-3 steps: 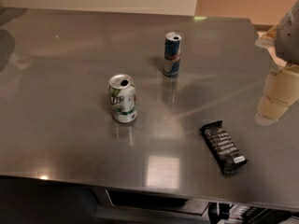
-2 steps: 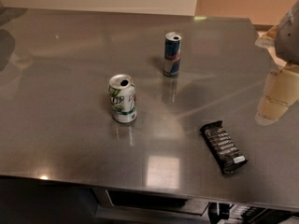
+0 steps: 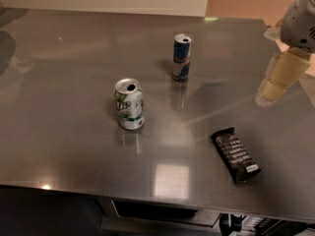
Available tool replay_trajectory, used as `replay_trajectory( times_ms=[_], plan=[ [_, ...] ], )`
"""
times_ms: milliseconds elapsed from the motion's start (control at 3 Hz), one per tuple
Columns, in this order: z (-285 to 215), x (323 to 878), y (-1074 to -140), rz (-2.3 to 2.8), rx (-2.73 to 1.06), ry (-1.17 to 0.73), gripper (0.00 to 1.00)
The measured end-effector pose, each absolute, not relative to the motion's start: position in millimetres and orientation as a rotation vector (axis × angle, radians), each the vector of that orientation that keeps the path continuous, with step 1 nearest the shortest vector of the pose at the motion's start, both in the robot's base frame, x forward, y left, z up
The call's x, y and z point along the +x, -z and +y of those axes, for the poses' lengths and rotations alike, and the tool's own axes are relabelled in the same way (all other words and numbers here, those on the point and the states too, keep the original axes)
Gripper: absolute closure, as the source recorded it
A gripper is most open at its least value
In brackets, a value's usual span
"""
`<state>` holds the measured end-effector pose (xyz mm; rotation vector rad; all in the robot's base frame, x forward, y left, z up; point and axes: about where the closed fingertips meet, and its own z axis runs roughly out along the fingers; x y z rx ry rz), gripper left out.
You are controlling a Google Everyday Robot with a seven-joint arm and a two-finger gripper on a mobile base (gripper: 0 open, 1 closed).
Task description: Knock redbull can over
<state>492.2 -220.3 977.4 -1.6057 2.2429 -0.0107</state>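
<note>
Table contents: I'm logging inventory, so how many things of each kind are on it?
Drink cans: 2, the redbull can and the white and green soda can.
Snack bars: 1, the dark wrapped bar.
Total: 3.
The gripper hangs at the view's right edge, apart from them.

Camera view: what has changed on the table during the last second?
Nothing has visibly changed. The slim blue and silver redbull can stands upright as before, and the gripper stays at the far right of the view, well apart from it.
</note>
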Motion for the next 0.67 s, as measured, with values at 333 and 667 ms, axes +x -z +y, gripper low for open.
replay_trajectory(
  times_ms=[333,667],
  plan=[
    [-217.8,537.3,-975.8,2.212,-1.534,-0.047,0.00],
    [-202.3,584.0,-972.3,2.152,-1.482,-0.108,0.00]
  ],
)
